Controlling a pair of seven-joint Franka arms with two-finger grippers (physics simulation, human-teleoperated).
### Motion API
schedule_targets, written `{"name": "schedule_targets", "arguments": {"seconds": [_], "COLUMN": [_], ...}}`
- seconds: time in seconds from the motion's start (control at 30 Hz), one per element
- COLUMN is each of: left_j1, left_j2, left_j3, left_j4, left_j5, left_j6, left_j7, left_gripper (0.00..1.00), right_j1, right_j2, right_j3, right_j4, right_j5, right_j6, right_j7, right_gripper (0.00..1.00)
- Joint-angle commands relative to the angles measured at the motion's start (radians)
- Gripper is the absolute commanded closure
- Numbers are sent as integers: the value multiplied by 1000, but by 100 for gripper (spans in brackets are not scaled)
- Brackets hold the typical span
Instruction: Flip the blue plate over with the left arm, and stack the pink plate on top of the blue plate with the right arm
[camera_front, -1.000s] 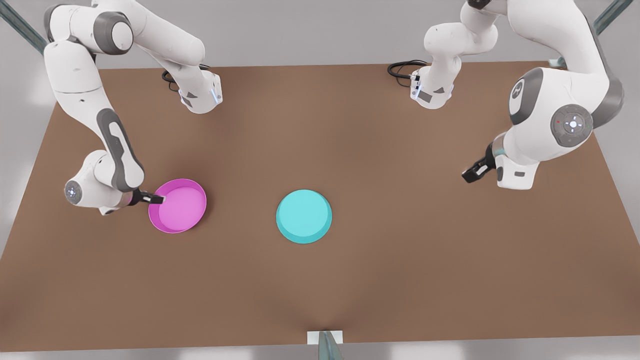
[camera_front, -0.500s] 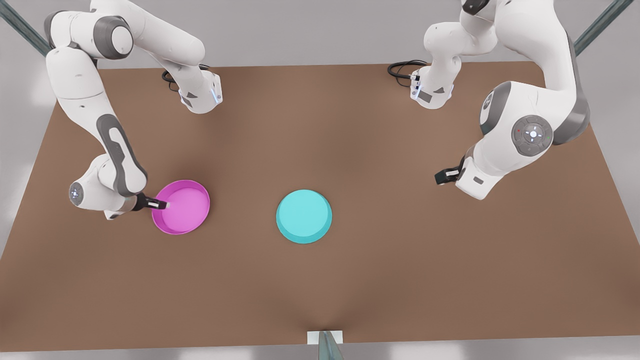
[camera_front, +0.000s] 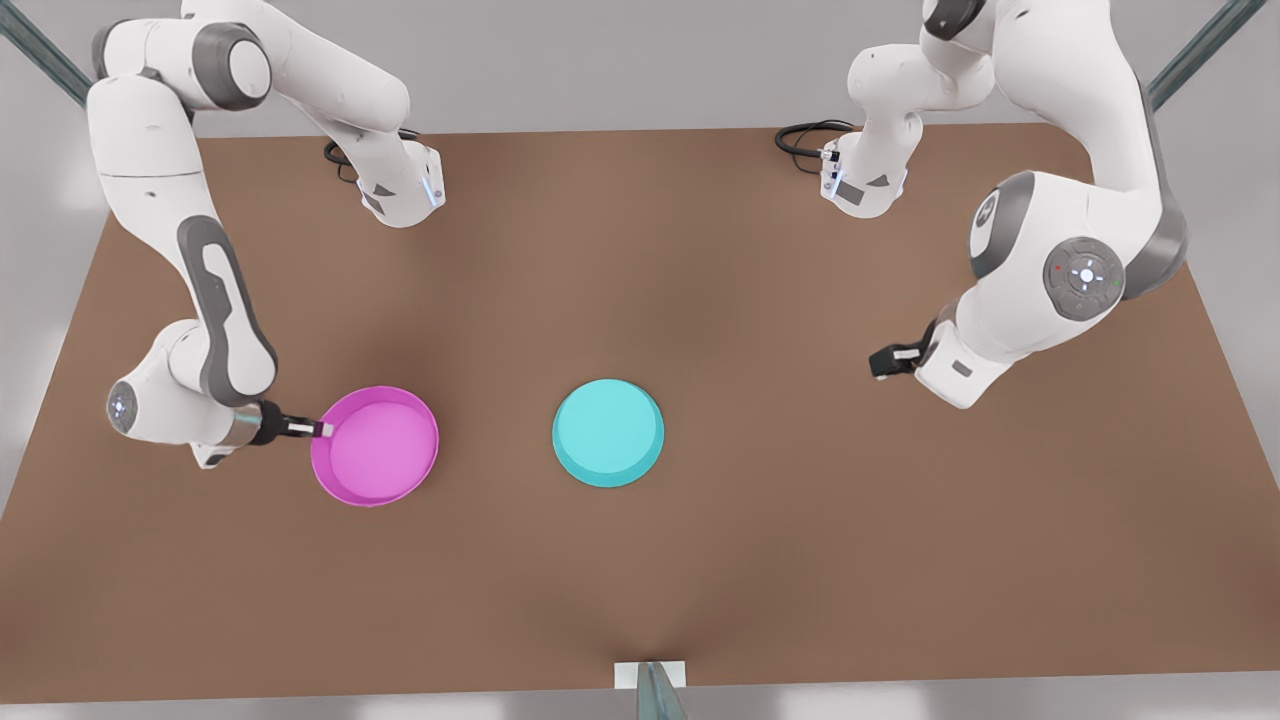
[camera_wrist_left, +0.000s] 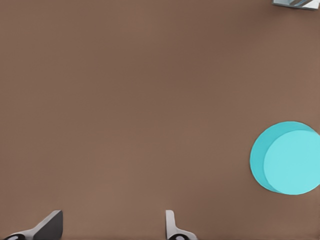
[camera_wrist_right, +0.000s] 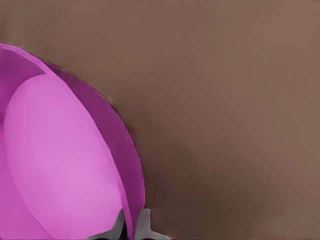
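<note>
My right hand pinches pink plate rim at 9 o'clock. Blue plate flipped already; stacking left. Left hand spread, waits.

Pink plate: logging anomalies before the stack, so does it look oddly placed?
No. The pink plate sits open side up, its rim pinched by the right claw. The blue plate lies apart, upside down.

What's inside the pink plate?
Nothing: the pink plate shows a bare, paler floor. The right pincer pinches its rim, hiding a bit of the wall there. The table beneath is covered.
</note>
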Motion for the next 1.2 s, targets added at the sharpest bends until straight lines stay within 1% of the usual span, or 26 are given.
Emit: {"name": "schedule_targets", "arguments": {"seconds": [0.0, 0.07, 0.17, 0.27, 0.4, 0.53, 0.6, 0.73, 0.77, 0.8, 1.0, 1.03, 1.07, 1.1, 1.13, 1.17], "left_j1": [-1, -1, 1, -1, 1, 1, 1, 13, 13, 13, 12, 12, 9, 7, 6, 4], "left_j2": [2, 2, 2, 2, 2, -6, -4, 20, 24, 25, 62, 62, 63, 63, 66, 67], "left_j3": [0, 0, 0, 0, 0, 1, 1, 7, 19, 19, 19, 19, 18, 18, 18, 18], "left_j4": [1, 1, 1, 1, 10, 24, 24, 24, 26, 26, 67, 69, 69, 69, 69, 69], "left_j5": [-6, -4, -6, -6, -4, 0, 0, 2, 0, -1, -1, -1, -1, -1, 0, 2], "left_j6": [9, 9, 10, 10, 10, -2, -5, 7, 7, 9, 24, 27, 33, 38, 53, 53], "left_j7": [-17, -17, -17, -17, -16, -16, -17, 1, 1, 1, 0, 0, -2, -3, -5, -5], "left_gripper": [0, 0, 0, 0, 0, 0, 0, 0, 0, 0, 0, 0, 0, 0, 0, 0], "right_j1": [2, 11, 145, 283, 422, 491, 547, 564, 565, 564, 530, 495, 455, 352, 243, 176], "right_j2": [-4, 3, 14, 30, 65, 79, 89, 91, 94, 97, 74, 50, 19, 5, 14, 20], "right_j3": [34, 83, 83, 81, 80, 80, 78, 78, 78, 78, 75, 70, 49, 47, 47, 46], "right_j4": [16, 50, 110, 133, 165, 144, 118, 90, 96, 96, 101, 119, 170, 269, 416, 594], "right_j5": [58, 116, 215, 277, 281, 280, 278, 277, 277, 274, 268, 263, 173, -59, -205, -321], "right_j6": [-95, -94, -79, 0, 81, 112, 158, 178, 176, 182, 152, 75, -15, -227, -442, -647], "right_j7": [27, 62, 187, 328, 457, 487, 503, 513, 512, 497, 495, 498, 500, 461, 340, 198], "right_gripper": [79, 79, 79, 79, 79, 79, 79, 79, 28, 0, 0, 0, 0, 0, 0, 0]}}
